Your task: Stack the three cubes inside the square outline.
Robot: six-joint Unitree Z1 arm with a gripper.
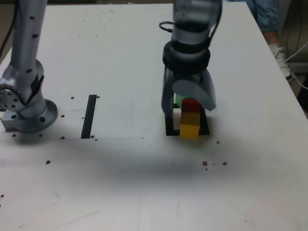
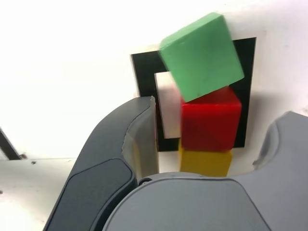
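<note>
Gripper (image 1: 188, 102): open, at the upper right of centre in the exterior view. In the wrist view its two fingers (image 2: 139, 139) stand apart, one to either side of the red and yellow cubes, with a visible gap between each finger and the red one. No cube is gripped.

Cubes: all three are grouped at the square outline (image 1: 204, 127), right of centre in the exterior view. The green cube (image 2: 204, 57) is turned at an angle to the others and meets the red cube (image 2: 211, 122) along its edge in the wrist view. The yellow cube (image 1: 189, 130) shows lowest of the three in the exterior view, overlapping the near side of the black border. The gripper blurs and partly covers the group there, and the cubes appear side by side on the table, but their exact seating cannot be confirmed.

Surroundings: a black strip (image 1: 89, 116) lies on the white table (image 1: 120, 192), left of centre in the exterior view. A person's leg (image 1: 270, 36) shows at the upper right of that view.
</note>
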